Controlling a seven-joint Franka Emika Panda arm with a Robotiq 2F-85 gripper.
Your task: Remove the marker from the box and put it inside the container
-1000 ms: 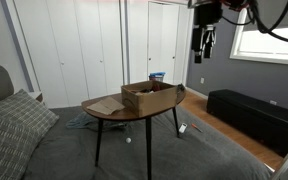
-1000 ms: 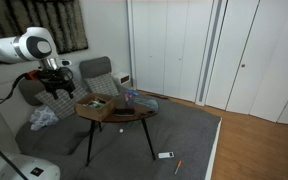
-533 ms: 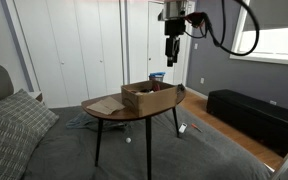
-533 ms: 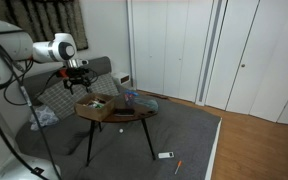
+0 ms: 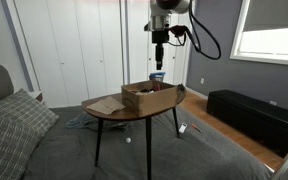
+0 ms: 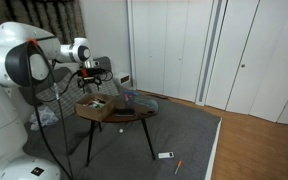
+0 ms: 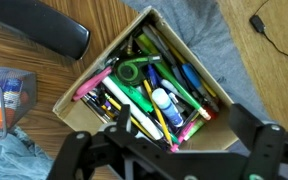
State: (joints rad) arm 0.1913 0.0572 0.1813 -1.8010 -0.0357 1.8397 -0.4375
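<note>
The brown cardboard box (image 7: 199, 70) lies open on the round wooden table (image 5: 109, 106), full of markers, pens and pencils. A green marker (image 7: 134, 88), pink markers (image 7: 94, 82) and a white and blue stick (image 7: 166, 104) lie among them. A mesh container (image 7: 2, 100) stands beside the box and shows as a bluish thing in an exterior view (image 5: 157, 76). My gripper (image 7: 169, 150) hangs open and empty well above the box in both exterior views (image 5: 160, 58) (image 6: 91, 78). The box shows below it (image 5: 149, 97) (image 6: 96, 103).
A black oblong object (image 7: 49, 27) lies on the table beside the box. A grey cloth and a cable (image 7: 269, 30) lie on the floor below. A grey piece of furniture (image 6: 99, 75) stands behind the table and a dark bench (image 5: 254, 115) near the window.
The arm has swung sideways from beside the table to a spot above the box. The gripper stays open and empty. Nothing on the table has moved.
</note>
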